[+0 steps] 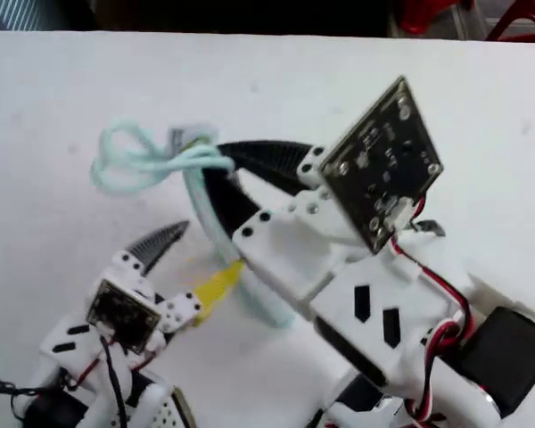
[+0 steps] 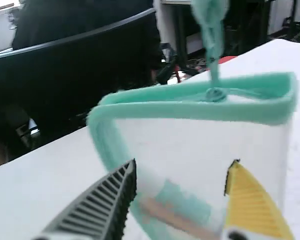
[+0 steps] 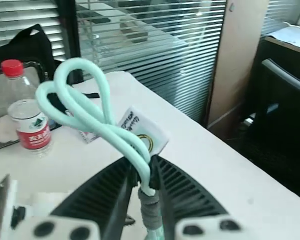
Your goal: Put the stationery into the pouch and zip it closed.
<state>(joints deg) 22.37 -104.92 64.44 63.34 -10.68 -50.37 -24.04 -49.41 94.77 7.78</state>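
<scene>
The pouch [image 1: 199, 207] is white with mint trim [image 2: 190, 97] and is held upright mid-table by my right gripper. Its mint cord [image 1: 125, 160] loops away from the zip end beside a small label [image 3: 140, 131]. My right gripper [image 1: 221, 168], with black fingers, is shut on the cord's base [image 3: 146, 182] at the zip. My left gripper [image 1: 189, 266] stands open at the pouch's near end, grey finger [image 2: 102, 202] on one side and yellow finger [image 2: 250, 202] against the pouch's edge. Blurred pink and mint shapes [image 2: 172, 210] show through the pouch's side.
A plastic bottle with a red cap [image 3: 26, 112] stands on the table beyond the cord. A black chair [image 2: 75, 75] sits past the table's far edge. Bare white table [image 1: 53, 98] lies left of and behind the pouch.
</scene>
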